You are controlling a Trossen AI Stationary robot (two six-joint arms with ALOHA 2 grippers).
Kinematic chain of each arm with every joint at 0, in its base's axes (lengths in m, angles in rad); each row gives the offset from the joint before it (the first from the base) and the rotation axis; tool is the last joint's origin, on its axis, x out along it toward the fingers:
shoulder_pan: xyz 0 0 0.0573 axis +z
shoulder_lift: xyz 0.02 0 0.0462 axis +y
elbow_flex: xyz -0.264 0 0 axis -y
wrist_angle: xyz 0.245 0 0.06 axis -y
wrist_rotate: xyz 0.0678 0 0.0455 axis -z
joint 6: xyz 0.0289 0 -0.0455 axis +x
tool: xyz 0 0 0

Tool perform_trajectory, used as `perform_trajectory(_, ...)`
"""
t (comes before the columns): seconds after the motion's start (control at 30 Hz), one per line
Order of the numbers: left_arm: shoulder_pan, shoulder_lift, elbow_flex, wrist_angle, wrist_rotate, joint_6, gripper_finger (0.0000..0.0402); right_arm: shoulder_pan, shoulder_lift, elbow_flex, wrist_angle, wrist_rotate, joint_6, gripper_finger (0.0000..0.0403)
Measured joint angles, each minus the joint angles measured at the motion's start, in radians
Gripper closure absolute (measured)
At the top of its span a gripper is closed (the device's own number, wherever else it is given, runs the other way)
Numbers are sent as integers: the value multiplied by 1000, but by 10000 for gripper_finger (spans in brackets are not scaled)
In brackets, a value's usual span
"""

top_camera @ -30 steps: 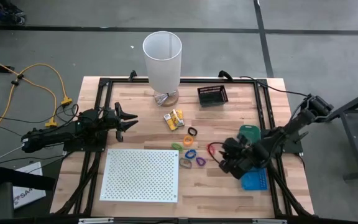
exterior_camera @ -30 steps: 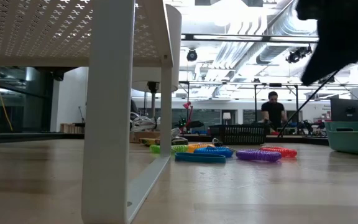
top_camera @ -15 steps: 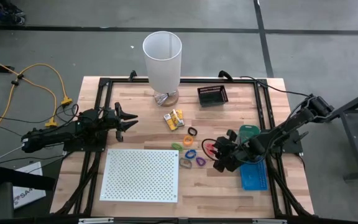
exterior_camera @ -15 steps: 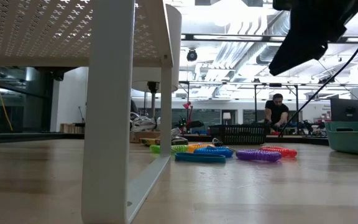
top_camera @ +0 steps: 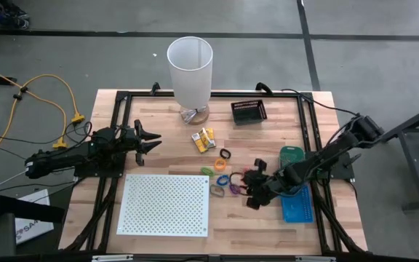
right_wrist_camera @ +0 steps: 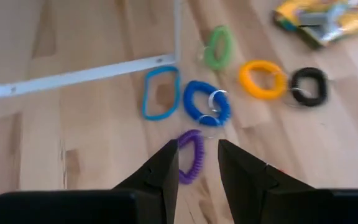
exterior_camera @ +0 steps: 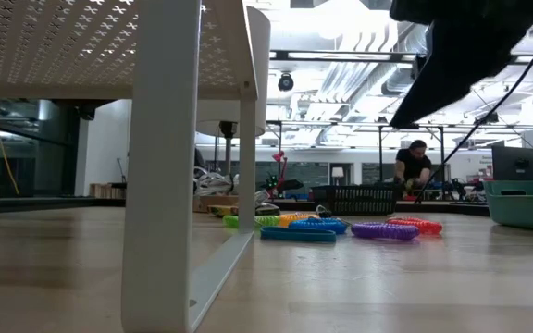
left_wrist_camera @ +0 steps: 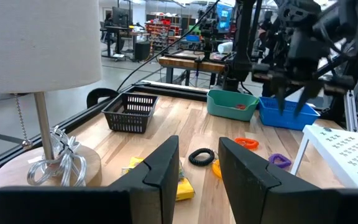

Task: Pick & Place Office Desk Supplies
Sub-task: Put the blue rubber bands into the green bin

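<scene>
Just left of the right gripper [top_camera: 254, 195], purple coil loop [right_wrist_camera: 190, 155] flat on the table amid the coloured loops, long axis running ahead between the parted, empty fingers [right_wrist_camera: 164, 169]. Much nearer than the left gripper [top_camera: 150, 139], parted too, idle far left.

- Yellow-orange packets [top_camera: 204, 139] lie overlapped on the wood.
- Black coil loop [top_camera: 225, 154] lies flat near them.
- Green loop [right_wrist_camera: 217, 45], orange loop [right_wrist_camera: 261, 78], blue coil loop [right_wrist_camera: 206, 101], thin blue band [right_wrist_camera: 158, 93] and purple loop [right_wrist_camera: 192, 155] lie flat, clustered close together.
</scene>
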Motion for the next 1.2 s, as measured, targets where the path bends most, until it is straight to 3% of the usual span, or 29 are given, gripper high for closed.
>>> perform_trajectory(0.5, 0, 0, 0, 0, 0, 0, 293, 0, 304, 0, 441, -83, -300, 302)
perform_trajectory(0.8, 0, 0, 0, 0, 0, 0, 293, -1, 373, 0, 542, -70, -380, 302)
perform_trajectory(1.2, 0, 0, 0, 0, 0, 0, 293, -24, 375, 0, 556, -70, -384, 302)
